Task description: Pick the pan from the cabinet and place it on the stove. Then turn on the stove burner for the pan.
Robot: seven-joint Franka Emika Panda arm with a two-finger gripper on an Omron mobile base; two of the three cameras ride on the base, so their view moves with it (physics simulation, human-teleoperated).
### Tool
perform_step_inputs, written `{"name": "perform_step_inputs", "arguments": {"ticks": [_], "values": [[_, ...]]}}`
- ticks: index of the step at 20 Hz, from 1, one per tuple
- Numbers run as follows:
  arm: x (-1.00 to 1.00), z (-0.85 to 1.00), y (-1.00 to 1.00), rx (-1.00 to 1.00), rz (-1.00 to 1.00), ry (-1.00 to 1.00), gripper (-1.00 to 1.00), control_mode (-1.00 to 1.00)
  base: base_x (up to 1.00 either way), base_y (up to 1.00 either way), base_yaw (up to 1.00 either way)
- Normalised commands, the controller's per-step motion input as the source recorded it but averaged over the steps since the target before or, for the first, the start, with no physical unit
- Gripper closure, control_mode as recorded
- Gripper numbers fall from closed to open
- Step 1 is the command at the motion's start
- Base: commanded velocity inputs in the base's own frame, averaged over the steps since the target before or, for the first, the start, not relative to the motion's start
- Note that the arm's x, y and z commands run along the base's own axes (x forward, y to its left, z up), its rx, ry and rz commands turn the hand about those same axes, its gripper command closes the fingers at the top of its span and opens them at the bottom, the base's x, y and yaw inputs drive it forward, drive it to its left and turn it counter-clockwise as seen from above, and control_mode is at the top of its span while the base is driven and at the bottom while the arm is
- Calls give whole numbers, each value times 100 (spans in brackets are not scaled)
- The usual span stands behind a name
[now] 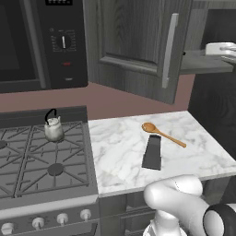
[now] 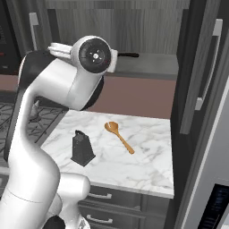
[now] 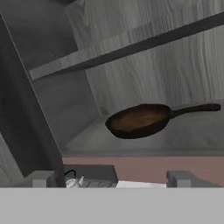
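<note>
The dark brown pan [image 3: 138, 120] lies on the grey lower shelf [image 3: 192, 135] of the open cabinet [image 1: 138, 41], its long black handle [image 3: 197, 108] pointing right in the hand view. My gripper [image 3: 111, 179] is open in front of the shelf, short of the pan, with nothing between its fingertips [image 3: 41, 178]. In the right base view, the handle [image 2: 129, 55] pokes out from behind my arm. My hand [image 1: 222, 49] is at shelf height at the far right. The stove [image 1: 27, 156] sits lower left, its silver knobs [image 1: 62, 219] along the front.
A small silver kettle [image 1: 53, 129] stands on the stove's back right grate. A wooden spoon [image 1: 162, 133] and a dark grater [image 1: 152, 152] lie on the marble counter [image 1: 115, 152]. The black microwave [image 1: 41, 41] hangs above the stove. The open cabinet door [image 1: 170, 50] juts out left of my hand.
</note>
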Motion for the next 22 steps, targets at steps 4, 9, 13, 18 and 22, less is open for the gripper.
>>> {"name": "perform_step_inputs", "arguments": {"ticks": [4, 9, 13, 18, 22], "values": [[42, -23, 0, 12, 13, 24, -100, -100, 0, 0, 0], [14, -35, 0, 7, 11, 15, -100, -100, 0, 0, 0], [29, -21, 0, 11, 7, 14, -100, -100, 0, 0, 0], [40, -4, 8, 10, 1, 18, -100, -100, 0, 0, 0], [41, -5, 16, 8, 0, 19, -100, -100, 0, 0, 0]]}}
